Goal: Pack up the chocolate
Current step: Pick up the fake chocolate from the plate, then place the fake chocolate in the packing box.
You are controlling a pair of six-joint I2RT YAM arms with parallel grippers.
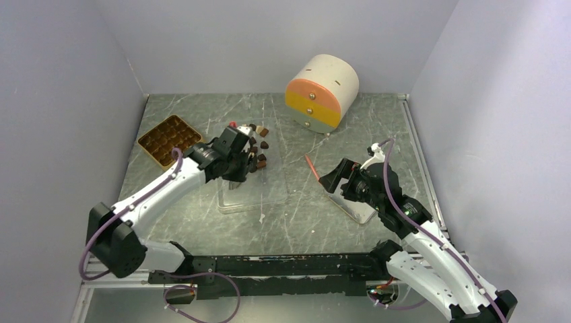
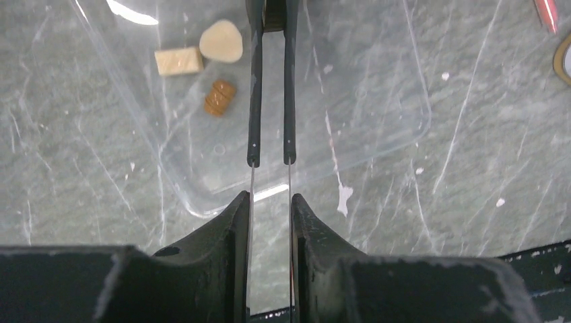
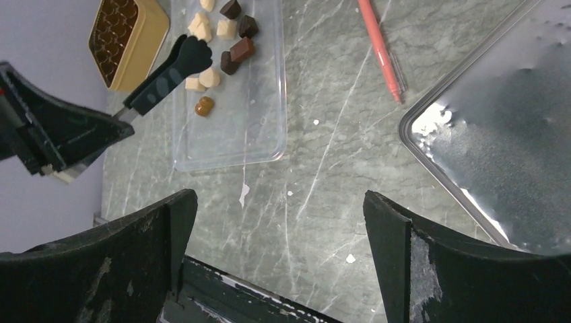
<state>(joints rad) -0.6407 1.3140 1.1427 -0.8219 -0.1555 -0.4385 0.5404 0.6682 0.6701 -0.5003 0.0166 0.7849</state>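
The grey-green marbled table (image 1: 310,225) carries a clear plastic tray (image 1: 259,195) near its middle. A golden-brown compartmented tray (image 1: 168,140) lies at far left, a round drawer box (image 1: 322,93) at the back, and an orange-red stick (image 1: 312,167) beside a metal tray (image 3: 498,128) at right.

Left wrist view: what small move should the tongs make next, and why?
Probably keep the left fingers closed so the tongs hold their chocolate, and carry it to the golden-brown compartmented tray. The tong arms stand nearly together with a brown chocolate held between their tips, and another piece lies just beside them on the clear tray.
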